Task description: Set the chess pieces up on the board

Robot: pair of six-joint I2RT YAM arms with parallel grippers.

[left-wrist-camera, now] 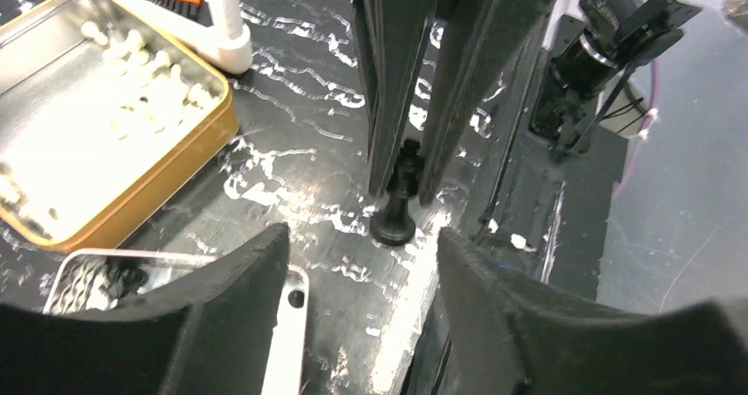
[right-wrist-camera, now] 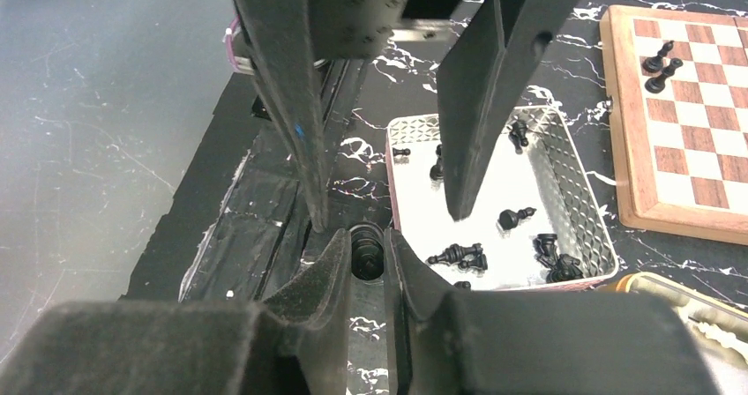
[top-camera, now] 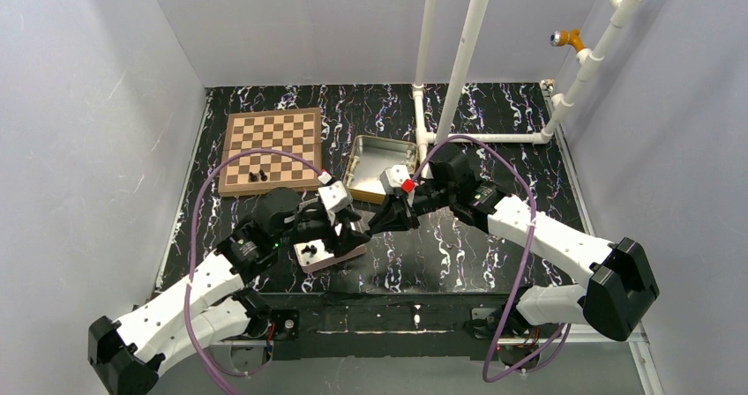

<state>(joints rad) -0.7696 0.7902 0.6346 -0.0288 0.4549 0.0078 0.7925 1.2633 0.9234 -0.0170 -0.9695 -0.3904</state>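
Observation:
The board (top-camera: 270,144) lies at the back left with two black chess pieces (top-camera: 258,176) on its near edge; they also show in the right wrist view (right-wrist-camera: 658,69). My right gripper (right-wrist-camera: 367,241) is shut on a black chess piece (right-wrist-camera: 365,256). That piece (left-wrist-camera: 394,208) stands upright, its base well above the black table. My left gripper (left-wrist-camera: 360,241) is open and empty, its fingers (right-wrist-camera: 291,104) either side of the held piece. A small silver tin (right-wrist-camera: 564,161) beside it holds several loose black pieces.
A gold tin (left-wrist-camera: 168,179) of white pieces stands between the board and a white pipe frame (top-camera: 459,69). Both grippers (top-camera: 353,236) (top-camera: 381,221) meet at the table's middle, close to the silver tin (top-camera: 328,258). Grey walls enclose the table.

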